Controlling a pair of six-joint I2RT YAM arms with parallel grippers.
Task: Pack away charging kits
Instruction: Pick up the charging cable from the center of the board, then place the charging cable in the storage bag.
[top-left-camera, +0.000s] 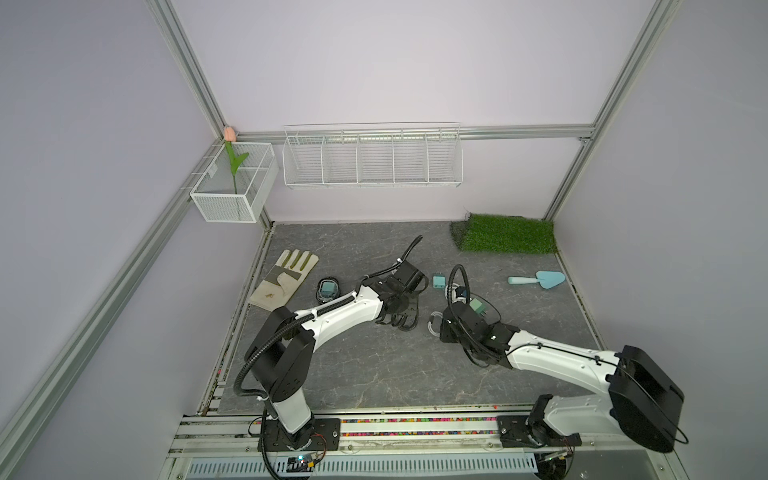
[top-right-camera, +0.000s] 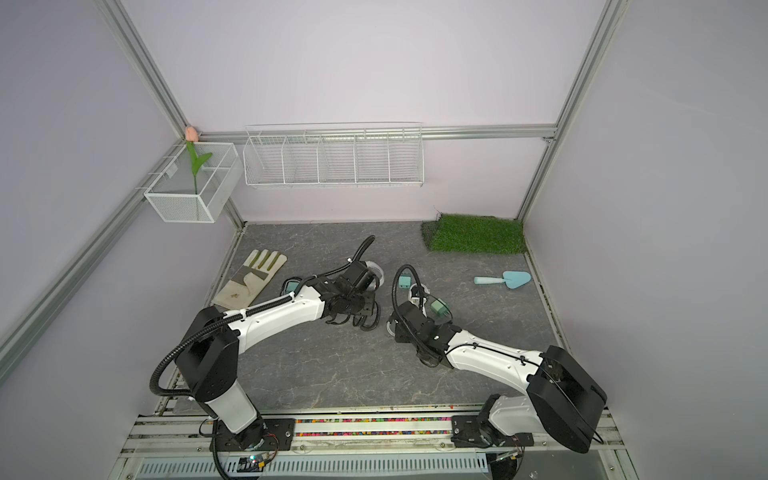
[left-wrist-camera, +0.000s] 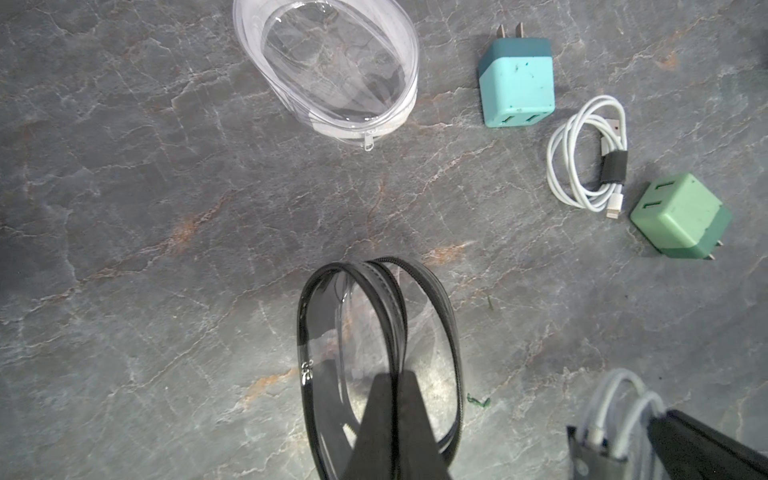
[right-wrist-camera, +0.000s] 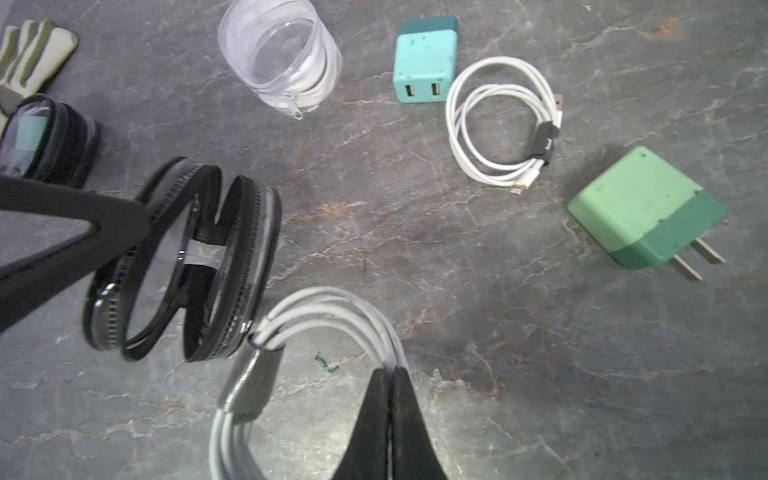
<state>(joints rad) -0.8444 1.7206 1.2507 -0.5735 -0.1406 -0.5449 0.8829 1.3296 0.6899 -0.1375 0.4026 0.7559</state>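
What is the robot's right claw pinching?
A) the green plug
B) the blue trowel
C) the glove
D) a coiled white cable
D: in the right wrist view the right gripper is shut on a loop of the coiled white cable, while the green plug lies apart from it, untouched.

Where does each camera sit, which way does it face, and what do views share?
Top views: high above the arms' bases, looking down toward the back wall; both arms show, left arm, right arm.
Left wrist: on the left arm, looking down past the left gripper, shut on the open black-rimmed case.
Right wrist: looking down past the right gripper, shut on a coiled cable.
Shared: both wrist views show the teal adapter and green adapter.
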